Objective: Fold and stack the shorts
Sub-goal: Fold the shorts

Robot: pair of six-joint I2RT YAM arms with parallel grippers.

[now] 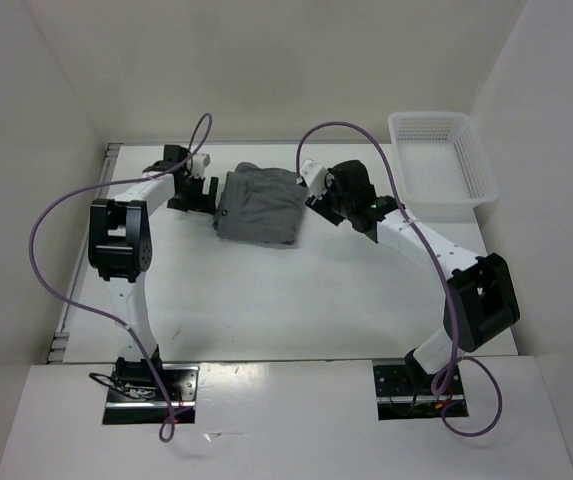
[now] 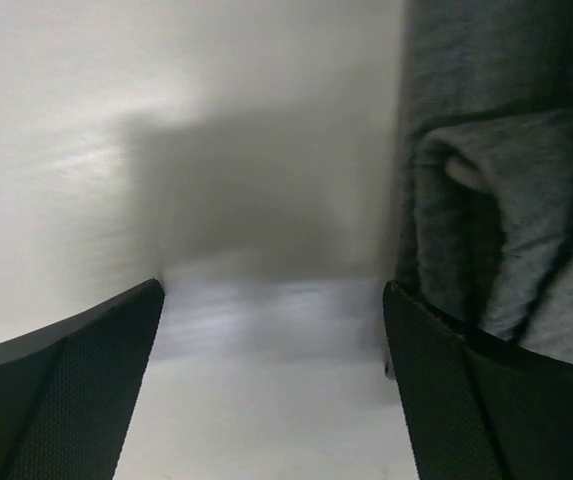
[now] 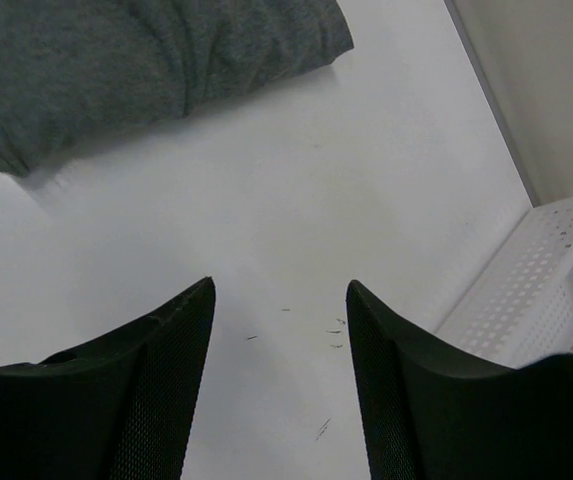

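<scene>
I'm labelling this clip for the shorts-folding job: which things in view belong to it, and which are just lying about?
Part of the job:
- grey shorts, lying on the table
- left tool, open and empty
- right tool, open and empty

Just lying about:
- white mesh basket, at the table's far right corner

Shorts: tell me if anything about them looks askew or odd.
The shorts lie folded but skewed to the edges of the table, with a lumpy, bunched fold on the side by the left tool. Nothing looks spilled or damaged.
</scene>
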